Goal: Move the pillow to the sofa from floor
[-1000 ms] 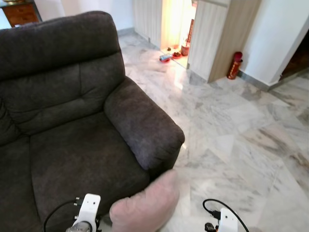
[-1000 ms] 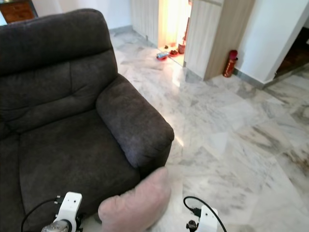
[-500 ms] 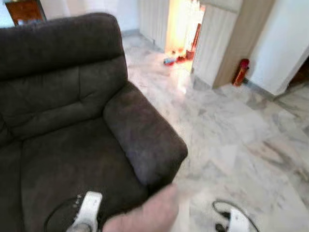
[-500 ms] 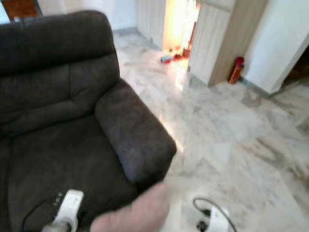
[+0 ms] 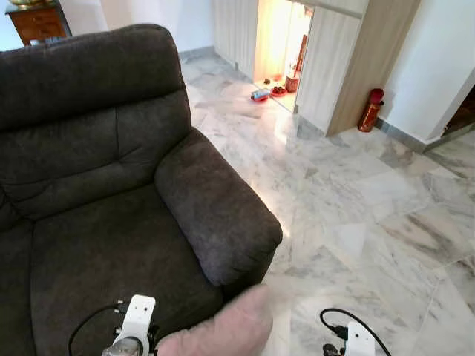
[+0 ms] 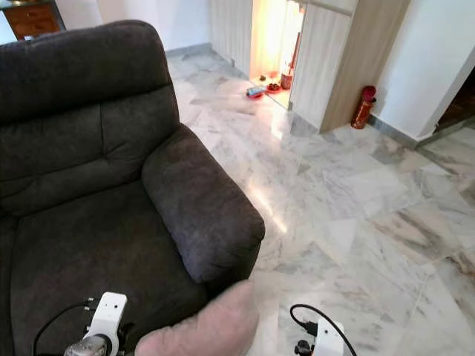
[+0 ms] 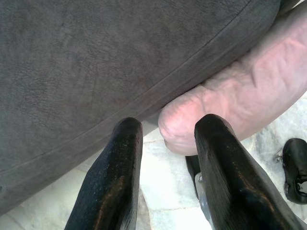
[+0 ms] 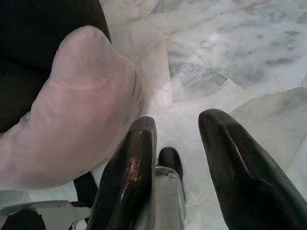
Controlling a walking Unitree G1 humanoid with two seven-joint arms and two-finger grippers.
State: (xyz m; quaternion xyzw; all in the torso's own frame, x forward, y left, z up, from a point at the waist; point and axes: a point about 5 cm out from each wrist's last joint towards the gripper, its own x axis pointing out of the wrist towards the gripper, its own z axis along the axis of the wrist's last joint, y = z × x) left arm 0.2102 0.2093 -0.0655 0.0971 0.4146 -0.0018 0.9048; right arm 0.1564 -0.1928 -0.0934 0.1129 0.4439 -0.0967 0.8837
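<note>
One pink pillow (image 5: 223, 332) rests against the front of one dark grey sofa (image 5: 111, 185), below its armrest. Two grippers flank the pillow: the left gripper (image 7: 165, 139) and the right gripper (image 8: 175, 139), both with fingers spread, grasping nothing, above the marble floor (image 5: 356, 200).

Both arms held low, left end effector (image 7: 165, 158) and right end effector (image 8: 177, 158) fingers parted

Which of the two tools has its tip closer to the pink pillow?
The left tool: an end of the pink pillow lies just beyond its open fingers. The right tool points at bare floor beside it.
</note>
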